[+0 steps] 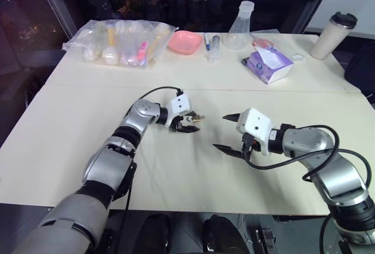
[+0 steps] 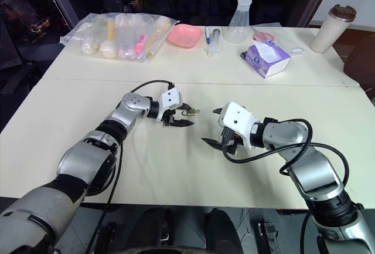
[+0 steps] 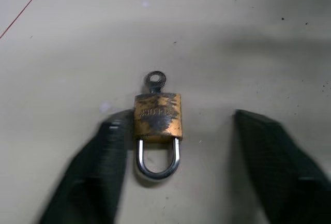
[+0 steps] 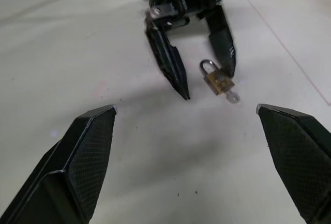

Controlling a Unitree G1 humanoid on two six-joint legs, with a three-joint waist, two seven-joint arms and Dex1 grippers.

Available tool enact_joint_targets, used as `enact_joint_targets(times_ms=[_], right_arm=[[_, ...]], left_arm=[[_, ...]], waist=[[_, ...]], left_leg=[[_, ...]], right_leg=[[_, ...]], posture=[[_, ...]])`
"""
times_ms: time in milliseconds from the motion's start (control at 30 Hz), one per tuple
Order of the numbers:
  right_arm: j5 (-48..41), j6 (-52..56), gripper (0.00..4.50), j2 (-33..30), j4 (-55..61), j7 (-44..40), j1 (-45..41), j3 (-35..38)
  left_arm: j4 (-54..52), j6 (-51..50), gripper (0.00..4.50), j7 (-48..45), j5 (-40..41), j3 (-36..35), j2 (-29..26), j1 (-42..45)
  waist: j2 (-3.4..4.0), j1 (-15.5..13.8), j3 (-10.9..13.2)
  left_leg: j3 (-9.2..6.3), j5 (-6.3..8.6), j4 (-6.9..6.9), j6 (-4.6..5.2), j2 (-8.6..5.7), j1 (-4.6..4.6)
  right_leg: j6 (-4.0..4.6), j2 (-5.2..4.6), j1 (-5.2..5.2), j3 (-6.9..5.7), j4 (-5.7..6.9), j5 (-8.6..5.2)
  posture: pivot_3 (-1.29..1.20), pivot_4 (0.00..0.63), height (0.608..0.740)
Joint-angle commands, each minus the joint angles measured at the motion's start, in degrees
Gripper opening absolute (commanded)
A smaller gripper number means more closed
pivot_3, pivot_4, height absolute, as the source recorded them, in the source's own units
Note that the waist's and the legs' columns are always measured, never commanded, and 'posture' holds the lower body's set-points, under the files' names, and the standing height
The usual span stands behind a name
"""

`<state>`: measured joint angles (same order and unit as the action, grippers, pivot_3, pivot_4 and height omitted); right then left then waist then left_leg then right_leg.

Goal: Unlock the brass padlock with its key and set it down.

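I find one brass padlock (image 3: 158, 116), one key (image 3: 154, 81) seated in it, lying flat on the table (image 1: 176, 178) between the left gripper's (image 1: 188, 123) parted, empty fingers, right gripper (image 1: 228, 132) wide and empty nearby; I would close squarely on the body, clear of the shackle.

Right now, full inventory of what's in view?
padlock: 1, brass with silver shackle, flat on table between left gripper's open fingers, key in it
bag: 1, clear, far left, holds bottles
bowl: 1, pink, far centre
syringe: 1, clear, right of bowl
flask: 1, clear, far centre-right
tissue pack: 1, purple, far right
cup: 1, beige with dark lid, far right corner
table: 1, cream
left gripper: 1, black, open
right gripper: 1, black, open, empty
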<state>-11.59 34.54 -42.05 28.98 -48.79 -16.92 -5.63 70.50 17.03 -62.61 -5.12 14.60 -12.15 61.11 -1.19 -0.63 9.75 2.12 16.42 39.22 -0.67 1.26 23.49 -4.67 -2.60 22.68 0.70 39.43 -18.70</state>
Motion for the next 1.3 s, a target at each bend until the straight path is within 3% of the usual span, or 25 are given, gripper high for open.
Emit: enact_joint_targets(times_ms=[33, 100, 233, 333, 433, 600, 867, 1233, 1300], right_arm=[[-0.54, -0.65, 4.50, -0.39, 1.58, 0.51, -0.58, 1.05], [-0.64, -0.78, 4.50, -0.46, 1.21, 0.31, -0.97, 0.90], [-0.81, -1.16, 4.50, -1.05, 0.62, -0.89, -1.92, 0.55], [-0.09, -3.21, 4.50, -1.42, 0.19, -2.05, -3.56, -0.32], [5.70, -11.08, 4.50, -0.60, -2.85, 0.27, -6.50, -2.87], [11.68, -24.26, 4.50, 0.77, -6.63, 1.60, -8.67, -6.12], [26.26, -44.42, 4.50, 0.63, -16.15, 5.53, -11.35, -12.21], [31.72, -52.30, 4.50, 2.21, -22.89, 7.68, -13.08, -12.99], [32.54, -53.37, 3.94, 2.22, -23.46, 7.93, -13.31, -12.93]], left_arm=[[1.81, -0.47, 1.34, 2.63, -2.71, 0.19, -0.72, -0.09], [2.21, -1.67, 0.72, 3.80, -2.61, -0.43, -0.66, -0.22], [1.52, -1.49, 0.72, 2.58, -2.18, -1.19, -0.88, -0.98], [-1.98, -1.44, 0.72, -4.57, 1.20, -3.21, -1.73, -0.44], [-8.77, -5.59, 0.72, -13.78, 6.45, -6.09, -3.00, -0.07], [-22.73, -13.95, 0.72, -20.97, 10.70, -6.76, -6.04, -2.85], [-33.87, -21.00, 0.72, -20.24, 12.90, -6.65, -8.19, -6.84], [-41.78, -25.65, 0.72, -20.40, 14.51, -5.71, -9.56, -10.51], [-42.34, -25.71, 0.72, -20.29, 14.54, -5.53, -9.65, -10.82]], waist=[[0.00, 0.02, 0.00], [0.00, 0.04, 0.00], [0.00, 0.09, 0.00], [0.00, 0.30, 0.00], [0.01, 0.78, 0.00], [0.00, 1.26, 0.00], [0.01, 1.33, 0.00], [0.01, 1.36, 0.00], [0.01, 1.34, 0.00]], left_leg=[[0.00, 0.00, 0.00, 0.00, 0.00, -0.02], [-0.01, 0.00, 0.00, 0.00, 0.01, -0.03], [-0.01, 0.00, 0.00, 0.00, 0.01, -0.04], [-0.01, 0.00, 0.00, 0.00, 0.01, -0.04], [0.00, 0.00, -0.04, 0.00, 0.02, 0.04], [0.00, -0.01, -0.04, -0.02, 0.02, 0.16], [0.00, -0.02, 0.00, -0.04, 0.02, 0.15], [0.00, -0.10, -0.01, -0.17, 0.04, 0.14], [0.00, -0.10, -0.01, -0.17, 0.04, 0.14]], right_leg=[[0.00, 0.01, -0.02, 0.00, 0.00, 0.00], [0.00, 0.02, -0.02, 0.00, 0.01, 0.00], [0.00, 0.02, -0.02, 0.00, 0.02, 0.00], [0.00, 0.03, -0.01, -0.01, 0.02, 0.00], [0.00, 0.07, 0.11, -0.01, 0.04, 0.00], [-0.01, 0.04, 0.21, -0.01, 0.02, 0.00], [-0.01, 0.03, 0.19, 0.04, 0.04, 0.00], [-0.01, 0.03, 0.18, 0.05, 0.04, 0.00], [-0.01, 0.03, 0.19, 0.06, 0.04, 0.00]], posture=[[0.00, 0.150, 0.715], [0.00, 0.150, 0.715], [0.00, 0.150, 0.715], [0.00, 0.150, 0.715], [0.00, 0.150, 0.715], [0.00, 0.150, 0.715], [0.00, 0.150, 0.715], [0.00, 0.150, 0.715], [0.00, 0.150, 0.715]])
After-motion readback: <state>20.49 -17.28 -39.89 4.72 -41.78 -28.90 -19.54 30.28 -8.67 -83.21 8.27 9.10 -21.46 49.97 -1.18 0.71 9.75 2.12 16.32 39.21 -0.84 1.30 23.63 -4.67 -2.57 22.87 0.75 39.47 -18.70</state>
